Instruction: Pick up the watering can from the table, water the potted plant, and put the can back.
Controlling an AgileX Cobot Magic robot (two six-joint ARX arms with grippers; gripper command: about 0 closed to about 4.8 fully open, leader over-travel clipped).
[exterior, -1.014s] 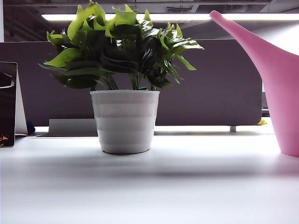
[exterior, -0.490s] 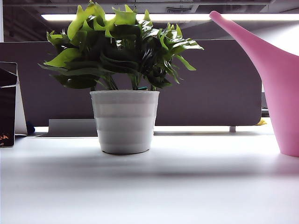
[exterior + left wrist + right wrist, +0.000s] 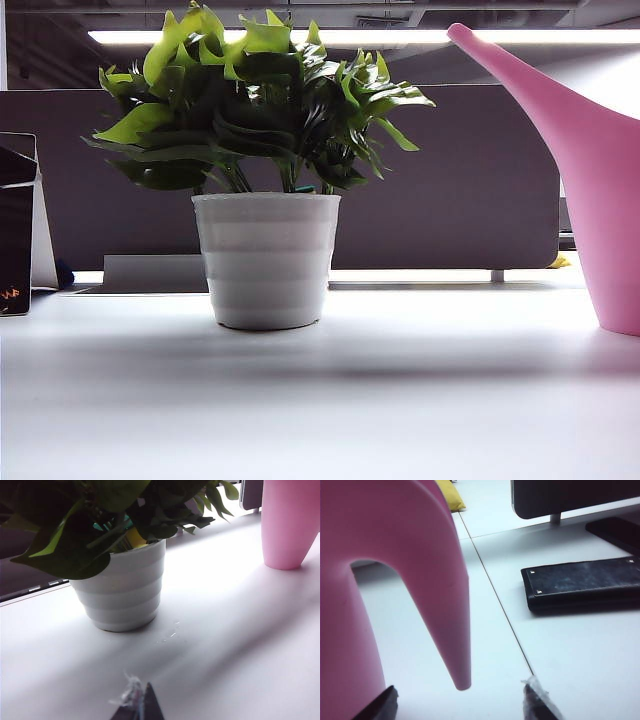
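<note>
The potted plant [image 3: 265, 180] stood left of centre on the table [image 3: 400, 410], the watering can [image 3: 590, 190] well apart at its right, spout toward the leaves, probably for an easy pour. The left gripper [image 3: 137, 705] hung near the pot; I cannot tell its opening. The right gripper [image 3: 462, 702] was wide, the can's handle [image 3: 440, 585] hanging between its fingers [image 3: 537, 702], not yet gripped.

A bright ceiling strip [image 3: 340, 37] backlights the scene, leaving soft shadows across the table [image 3: 320, 420]; wrist views slightly blurred.
</note>
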